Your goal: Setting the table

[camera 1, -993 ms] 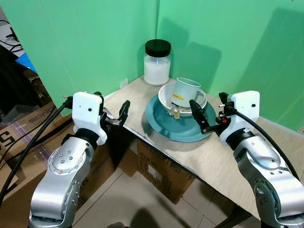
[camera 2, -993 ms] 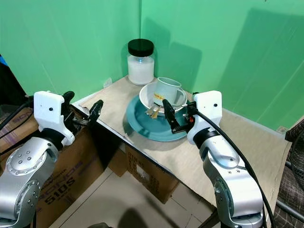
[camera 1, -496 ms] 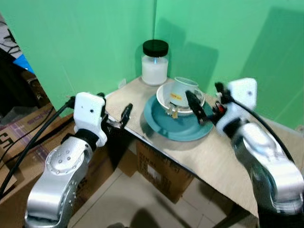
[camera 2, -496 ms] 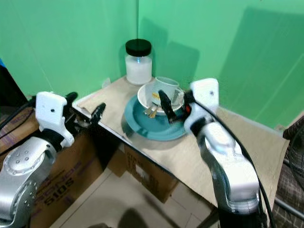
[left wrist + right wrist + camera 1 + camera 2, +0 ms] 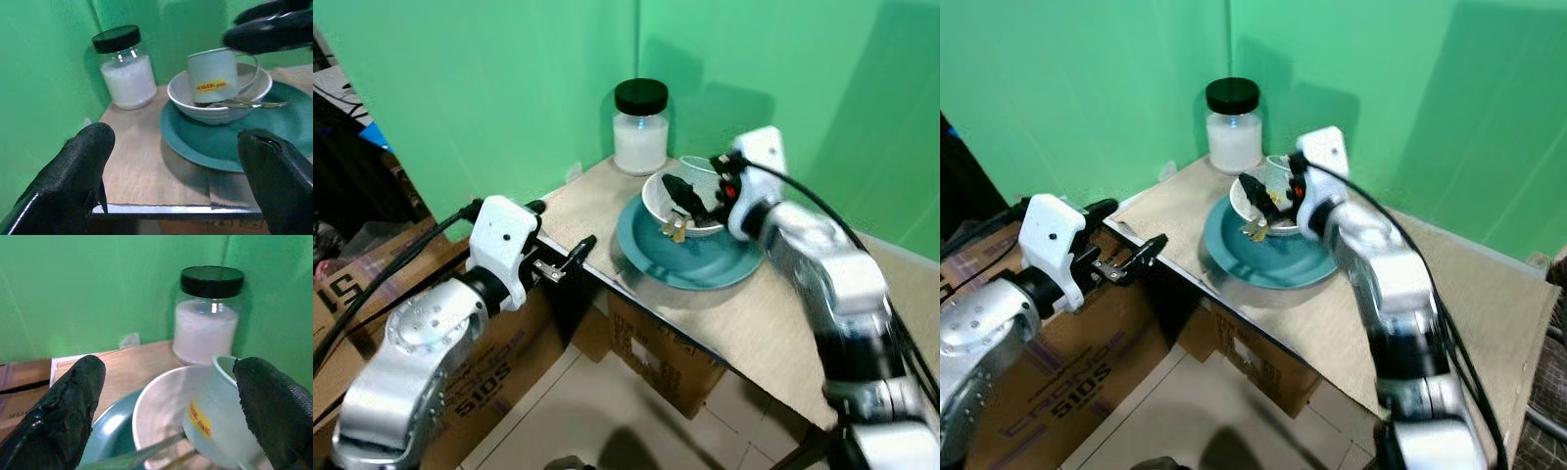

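Right gripper (image 5: 687, 199) is held over the bowl (image 5: 658, 202) beside the mug (image 5: 216, 74), jaws spread; left gripper (image 5: 570, 258) is held off the surface (image 5: 773, 323) edge, jaws spread.

Two green walls (image 5: 489, 88) are seen meeting in a corner behind a wooden table (image 5: 773, 323); cardboard boxes (image 5: 656, 357) (printed lettering) are stacked on a tiled floor (image 5: 607, 421).
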You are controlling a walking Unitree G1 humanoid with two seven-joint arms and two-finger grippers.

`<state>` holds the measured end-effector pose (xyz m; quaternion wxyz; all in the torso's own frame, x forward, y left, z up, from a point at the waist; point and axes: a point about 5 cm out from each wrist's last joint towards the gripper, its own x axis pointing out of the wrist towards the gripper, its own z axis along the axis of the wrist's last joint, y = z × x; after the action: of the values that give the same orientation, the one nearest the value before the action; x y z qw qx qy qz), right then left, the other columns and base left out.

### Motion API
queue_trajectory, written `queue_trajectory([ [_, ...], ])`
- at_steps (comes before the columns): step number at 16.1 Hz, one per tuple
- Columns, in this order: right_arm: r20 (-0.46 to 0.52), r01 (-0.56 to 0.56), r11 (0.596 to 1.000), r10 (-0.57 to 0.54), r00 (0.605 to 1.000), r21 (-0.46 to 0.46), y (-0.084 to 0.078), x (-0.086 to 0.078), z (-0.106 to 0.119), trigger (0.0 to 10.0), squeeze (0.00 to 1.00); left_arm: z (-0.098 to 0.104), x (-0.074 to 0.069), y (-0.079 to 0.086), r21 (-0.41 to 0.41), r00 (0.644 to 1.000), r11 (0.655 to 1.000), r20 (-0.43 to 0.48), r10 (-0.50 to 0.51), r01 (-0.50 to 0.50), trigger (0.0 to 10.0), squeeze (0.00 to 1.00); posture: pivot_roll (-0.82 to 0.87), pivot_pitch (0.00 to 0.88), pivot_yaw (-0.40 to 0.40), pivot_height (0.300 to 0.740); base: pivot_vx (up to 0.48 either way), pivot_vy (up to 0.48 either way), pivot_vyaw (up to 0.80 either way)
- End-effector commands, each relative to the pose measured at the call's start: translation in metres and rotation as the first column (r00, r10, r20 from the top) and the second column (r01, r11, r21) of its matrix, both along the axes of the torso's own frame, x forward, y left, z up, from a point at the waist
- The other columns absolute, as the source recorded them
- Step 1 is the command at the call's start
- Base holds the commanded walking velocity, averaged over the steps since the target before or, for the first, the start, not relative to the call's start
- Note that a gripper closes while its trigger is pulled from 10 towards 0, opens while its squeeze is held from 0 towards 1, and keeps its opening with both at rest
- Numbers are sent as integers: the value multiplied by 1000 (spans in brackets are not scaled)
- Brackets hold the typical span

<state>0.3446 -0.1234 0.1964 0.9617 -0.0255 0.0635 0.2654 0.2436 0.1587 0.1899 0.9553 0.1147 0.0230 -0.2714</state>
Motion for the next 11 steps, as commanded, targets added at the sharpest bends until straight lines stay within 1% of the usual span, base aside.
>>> queue_trajectory([
  [1, -10, -5, 1000, 5, 1000, -11, -1, 7, -3, 10000, 1000, -1, -2, 2, 6, 1000, 1000, -21, -9, 9, 10000, 1000, 54, 0, 62, 740, 0, 0, 0],
  [2, -21, 1, 999, -1, 1000, -33, -4, 14, -5, 10000, 1000, -6, -7, 4, 15, 999, 1000, -50, -19, 20, 10000, 1000, 56, 0, 52, 740, 0, 0, 0],
  [3, -20, 9, 999, -9, 1000, -35, -5, 17, -5, 10000, 1000, -8, -10, 4, 22, 998, 999, -64, -27, 29, 10000, 1000, 59, 0, 46, 740, 0, 0, 0],
  [5, 8, 66, 998, -66, 998, -3, -14, 29, -1, 10000, 1000, -17, -20, 6, 41, 990, 997, -122, -65, 71, 10000, 1000, 63, 0, 34, 740, 0, 0, 0],
  [6, 22, 83, 996, -83, 996, 26, -20, 34, 1, 10000, 761, -18, -22, 6, 42, 988, 996, -133, -77, 83, 10000, 1000, 65, 0, 31, 740, 0, 0, 0],
  [7, 24, 91, 995, -92, 995, 39, -22, 36, 2, 10000, 761, -19, -22, 6, 41, 988, 995, -135, -81, 87, 10000, 1000, 65, 0, 31, 740, 0, 0, 0],
  [8, 33, 123, 992, -124, 992, 35, -33, 40, 3, 10000, 141, -19, -24, 2, 29, 986, 994, -137, -98, 103, 10000, 1000, 65, 0, 27, 740, 0, 0, 0],
  [9, 28, 152, 987, -153, 988, 55, -43, 42, 3, 10000, 0, -19, -25, -2, 19, 984, 993, -138, -112, 115, 10000, 1000, 64, 0, 27, 740, 0, 0, 0],
  [10, -12, 170, 984, -169, 985, 48, -54, 43, -3, 10000, 0, -19, -24, -6, 12, 983, 992, -136, -125, 128, 10000, 1000, 58, 0, 31, 740, 0, 0, 0],
  [11, -49, 160, 987, -159, 986, 16, -58, 43, -11, 10000, 0, -19, -23, -8, 11, 982, 990, -133, -135, 137, 10000, 1000, 56, 0, 33, 740, 0, 0, 0],
])
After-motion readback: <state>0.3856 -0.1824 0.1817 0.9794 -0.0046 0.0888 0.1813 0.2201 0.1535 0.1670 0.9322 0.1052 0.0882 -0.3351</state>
